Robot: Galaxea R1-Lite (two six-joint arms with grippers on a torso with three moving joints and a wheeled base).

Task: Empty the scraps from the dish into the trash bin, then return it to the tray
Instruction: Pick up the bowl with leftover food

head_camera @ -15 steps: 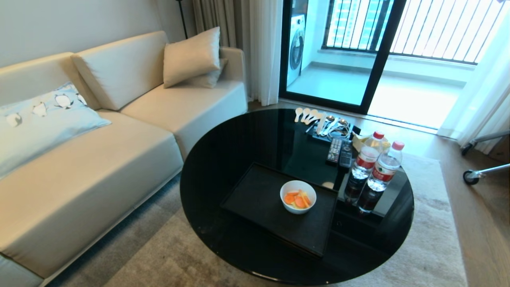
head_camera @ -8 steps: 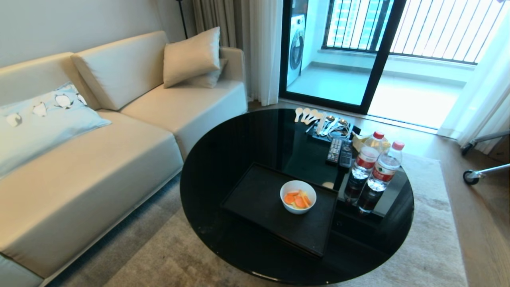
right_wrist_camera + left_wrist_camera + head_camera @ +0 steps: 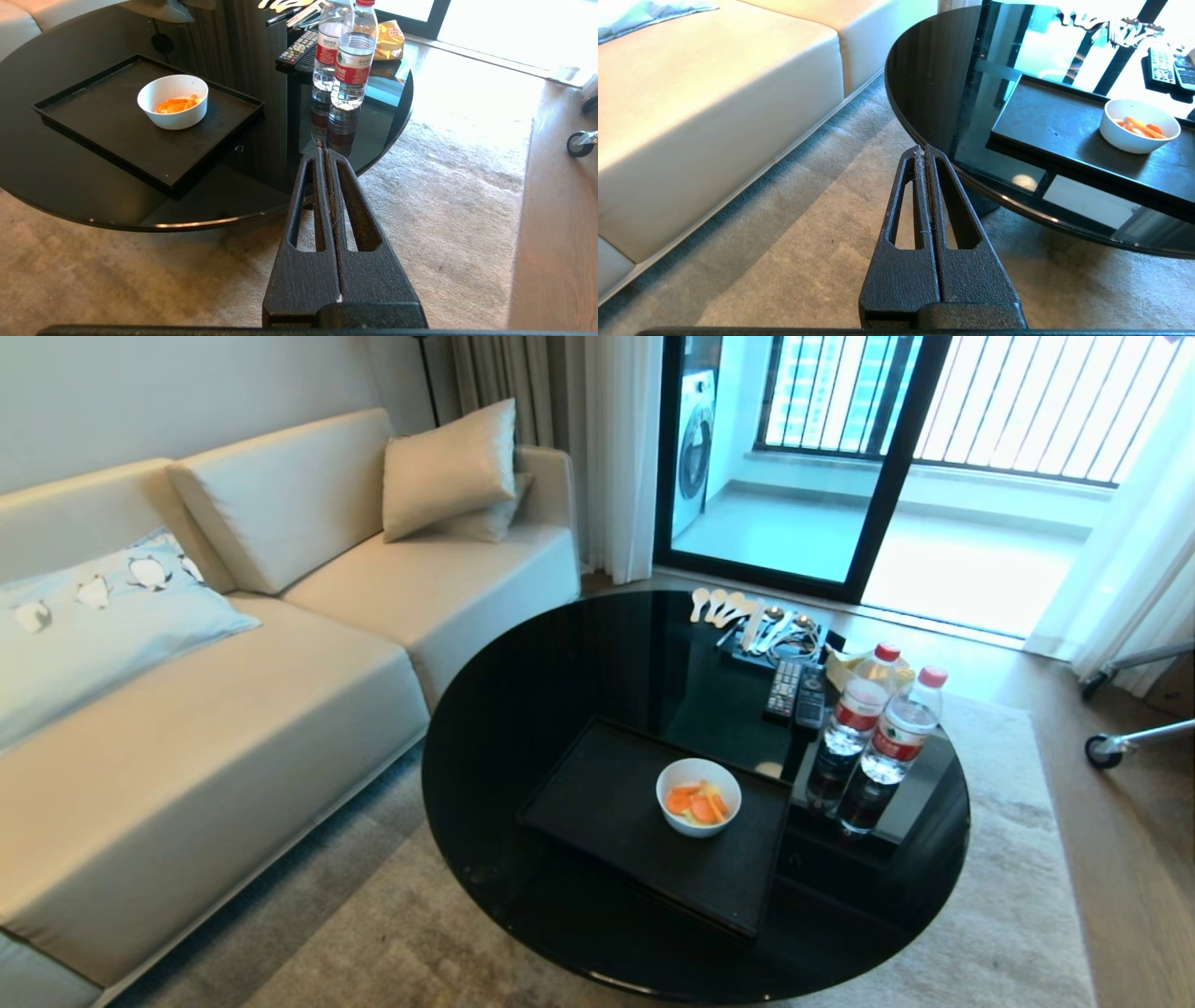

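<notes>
The dish (image 3: 698, 795), a small white bowl, stands on the black tray (image 3: 607, 803) on the round black table (image 3: 523, 709). Orange and pale yellow scraps (image 3: 697, 804) lie inside it. The dish (image 3: 1139, 126) also shows in the left wrist view, and in the right wrist view the dish (image 3: 173, 101) sits on the tray (image 3: 117, 135). My left gripper (image 3: 923, 149) is shut and empty, held over the carpet near the table's edge. My right gripper (image 3: 323, 150) is shut and empty too, by the table's near right edge. Neither arm shows in the head view. The trash bin is out of view.
Two water bottles (image 3: 878, 737) stand right of the tray, with remote controls (image 3: 795, 693), spoons (image 3: 724, 607) and a snack bag (image 3: 390, 42) behind them. A beige sofa (image 3: 215, 709) lies left of the table. Carpet (image 3: 1008, 915) surrounds it. A wheeled leg (image 3: 1106, 749) stands at far right.
</notes>
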